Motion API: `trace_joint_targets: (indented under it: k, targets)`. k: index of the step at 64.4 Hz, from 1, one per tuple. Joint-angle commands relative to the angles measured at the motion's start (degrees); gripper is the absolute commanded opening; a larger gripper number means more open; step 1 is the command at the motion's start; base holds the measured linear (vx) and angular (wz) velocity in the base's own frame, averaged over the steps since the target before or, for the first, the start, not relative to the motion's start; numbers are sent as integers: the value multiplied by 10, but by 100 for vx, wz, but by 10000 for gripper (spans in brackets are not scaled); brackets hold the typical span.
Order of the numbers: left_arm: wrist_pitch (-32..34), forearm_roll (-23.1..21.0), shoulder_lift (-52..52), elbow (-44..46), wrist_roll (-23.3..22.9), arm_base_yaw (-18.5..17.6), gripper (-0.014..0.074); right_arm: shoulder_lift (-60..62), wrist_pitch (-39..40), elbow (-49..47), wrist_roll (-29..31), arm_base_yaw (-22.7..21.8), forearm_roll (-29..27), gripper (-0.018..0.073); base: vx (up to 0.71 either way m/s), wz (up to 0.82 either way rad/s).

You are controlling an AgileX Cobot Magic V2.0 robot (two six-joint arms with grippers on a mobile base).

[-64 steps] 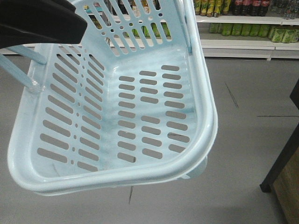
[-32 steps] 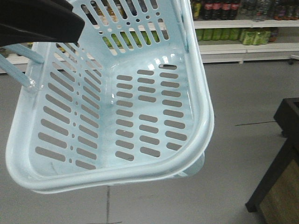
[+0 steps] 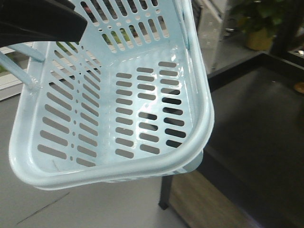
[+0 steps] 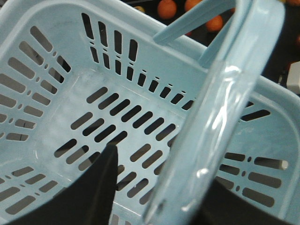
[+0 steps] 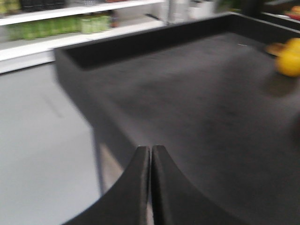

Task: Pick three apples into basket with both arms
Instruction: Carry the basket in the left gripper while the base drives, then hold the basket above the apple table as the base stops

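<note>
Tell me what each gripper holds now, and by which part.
The left gripper holds the pale blue basket by its handle, which passes between its fingers. The right gripper is shut and holds nothing.

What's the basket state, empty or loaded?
Empty: the basket shows a bare slotted floor in the front and left wrist views, with nothing inside.
</note>
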State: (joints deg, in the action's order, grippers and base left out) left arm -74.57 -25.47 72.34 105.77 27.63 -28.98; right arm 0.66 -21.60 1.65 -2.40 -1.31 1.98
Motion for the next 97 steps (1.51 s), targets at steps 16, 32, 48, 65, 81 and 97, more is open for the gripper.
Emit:
trace_joint_targets:
  k: [16,32,48,65,81,97]
  targets:
    - [48,-9,-36,15,-4,-2,-6,-11,42,1,3,3,8,-4,20,-111]
    - [46,-11,-44,15,-4,-2,-6,-10,42,1,3,3,8,-4,17,-98]
    - [46,-12,-44,15,-4,-2,-6,-10,42,1,3,3,8,-4,14,-83]
    - [47,-12,-44,15,-4,-2,-6,-10,42,1,3,3,8,-4,12,-71]
    - [47,-12,-43,15,-4,-2,-6,-10,42,1,3,3,8,-4,10,-45]
    - [47,-10,-30,15,-4,-2,-6,-10,42,1,3,3,8,-4,6,-14]
